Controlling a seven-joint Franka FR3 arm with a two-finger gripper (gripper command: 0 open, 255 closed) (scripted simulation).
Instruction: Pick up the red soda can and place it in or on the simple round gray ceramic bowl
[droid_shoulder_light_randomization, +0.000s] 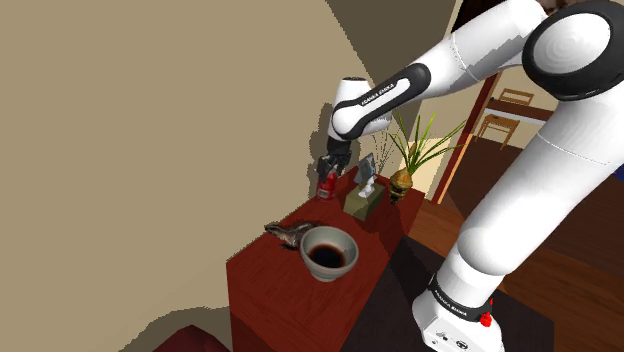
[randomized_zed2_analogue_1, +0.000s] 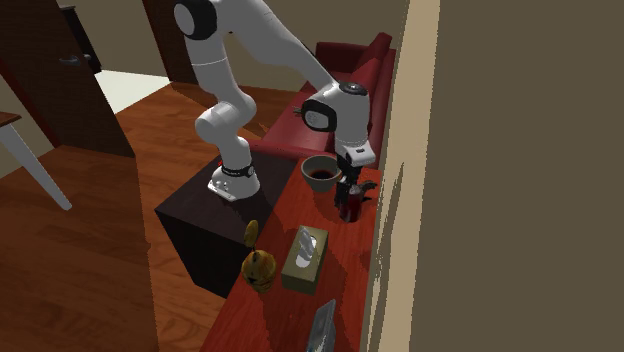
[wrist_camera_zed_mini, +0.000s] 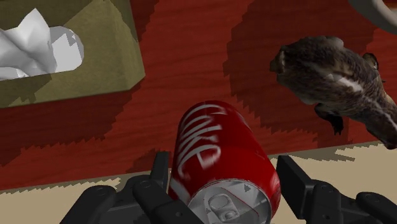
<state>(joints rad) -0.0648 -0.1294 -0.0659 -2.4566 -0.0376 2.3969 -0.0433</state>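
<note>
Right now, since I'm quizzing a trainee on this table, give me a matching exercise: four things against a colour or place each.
Things:
1 can
2 bowl
3 tissue box
4 bird

Descriptions:
A olive, white tissue on top
B brown, by the wall
C red, at the gripper
D grey, dark inside

Pairs: 1-C, 2-D, 3-A, 4-B.

Tan wall, reddish wooden floor, red sofa, dark-red sideboard against the wall
</note>
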